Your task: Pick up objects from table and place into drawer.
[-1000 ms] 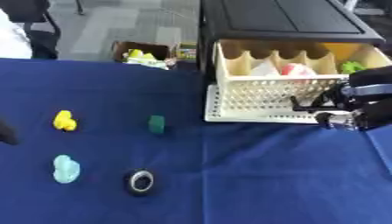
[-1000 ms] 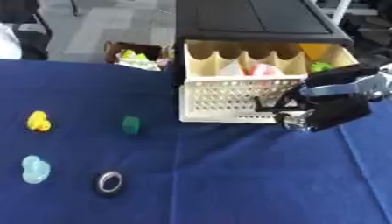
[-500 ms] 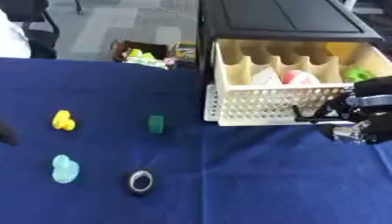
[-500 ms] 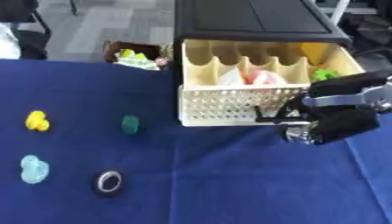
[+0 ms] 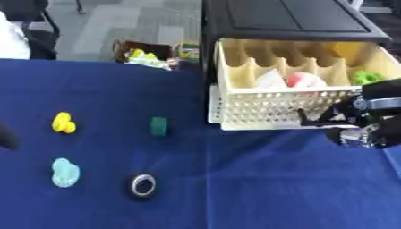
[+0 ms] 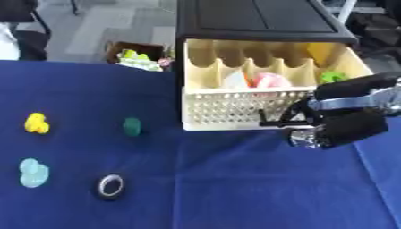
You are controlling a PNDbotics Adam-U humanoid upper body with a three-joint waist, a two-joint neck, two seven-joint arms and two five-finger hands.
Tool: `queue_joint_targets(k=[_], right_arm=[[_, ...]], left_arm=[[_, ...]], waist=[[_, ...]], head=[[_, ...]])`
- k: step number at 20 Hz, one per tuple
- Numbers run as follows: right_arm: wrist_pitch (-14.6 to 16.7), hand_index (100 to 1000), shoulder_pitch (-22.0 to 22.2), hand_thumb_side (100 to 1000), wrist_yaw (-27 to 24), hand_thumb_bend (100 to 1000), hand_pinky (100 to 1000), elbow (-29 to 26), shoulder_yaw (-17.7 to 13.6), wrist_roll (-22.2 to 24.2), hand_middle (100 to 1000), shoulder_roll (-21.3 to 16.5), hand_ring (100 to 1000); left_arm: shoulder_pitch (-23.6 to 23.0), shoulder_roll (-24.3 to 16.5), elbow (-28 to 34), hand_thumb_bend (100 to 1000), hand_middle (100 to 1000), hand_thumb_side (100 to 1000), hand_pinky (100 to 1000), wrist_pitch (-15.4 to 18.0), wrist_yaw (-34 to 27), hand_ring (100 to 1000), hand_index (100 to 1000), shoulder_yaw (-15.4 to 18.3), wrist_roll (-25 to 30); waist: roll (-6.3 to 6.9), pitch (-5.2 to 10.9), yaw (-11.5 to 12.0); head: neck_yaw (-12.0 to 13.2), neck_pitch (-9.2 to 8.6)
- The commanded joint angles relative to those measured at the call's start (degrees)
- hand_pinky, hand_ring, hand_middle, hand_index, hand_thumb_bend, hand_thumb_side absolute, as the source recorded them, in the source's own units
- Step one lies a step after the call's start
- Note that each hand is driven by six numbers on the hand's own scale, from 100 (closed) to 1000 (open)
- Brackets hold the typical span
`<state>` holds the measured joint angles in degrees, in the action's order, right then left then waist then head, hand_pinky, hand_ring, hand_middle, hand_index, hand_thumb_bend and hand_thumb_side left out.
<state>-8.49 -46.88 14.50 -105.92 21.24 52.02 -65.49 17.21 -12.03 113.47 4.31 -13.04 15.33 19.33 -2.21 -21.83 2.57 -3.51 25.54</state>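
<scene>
My right hand point(image 6: 338, 127), black with silver joints, sits at the right of the frame, right against the front of the cream perforated plastic drawer point(image 6: 235, 106). My fingers point(image 6: 291, 120) are curled at the drawer's lower front edge, on its right side, and seem to hook it; I cannot tell for sure whether they close round the edge or only press on it. The drawer stands pulled out of the black cabinet point(image 6: 254, 20) in the upper middle of the frame. Inside its scalloped compartments lie a pink round object point(image 6: 271, 81), something white point(image 6: 234, 79) just left of it, and a bright green object point(image 6: 332, 76) in the right-hand compartment, just above my hand.

The things still on the dark blue tablecloth point(image 6: 196, 188) all lie well apart from my hand, over on the left half of the frame: a small dark green block point(image 6: 131, 126) nearest the drawer, a yellow lumpy toy point(image 6: 36, 123) at the left edge, a pale turquoise toy point(image 6: 33, 172) below it, and a black and silver ring point(image 6: 109, 186) in the lower left.

Only a dark blurred shape point(image 5: 6, 136) shows at the left edge of the left eye view; I cannot tell what it is.
</scene>
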Motion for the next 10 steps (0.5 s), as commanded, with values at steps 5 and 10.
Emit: queue_joint_targets(k=[5, 10], right_arm=[[0.8, 917, -2.6, 1000, 0.3, 100, 288, 2.0, 0.3, 0.0, 126, 0.7, 317], [1.1, 913, -2.6, 1000, 0.6, 100, 268, 1.9, -0.1, 0.0, 100, 0.7, 292]], left_arm=[[0.4, -0.5, 1.1, 139, 565, 1000, 551, 0.0, 0.4, 584, 676, 0.1, 0.2], [0.4, -0.5, 1.1, 138, 565, 1000, 551, 0.0, 0.4, 584, 675, 0.2, 0.2]], waist=[[0.11, 1.07, -0.2], [0.12, 1.03, -0.1]], head=[[0.1, -0.53], [0.3, -0.4]])
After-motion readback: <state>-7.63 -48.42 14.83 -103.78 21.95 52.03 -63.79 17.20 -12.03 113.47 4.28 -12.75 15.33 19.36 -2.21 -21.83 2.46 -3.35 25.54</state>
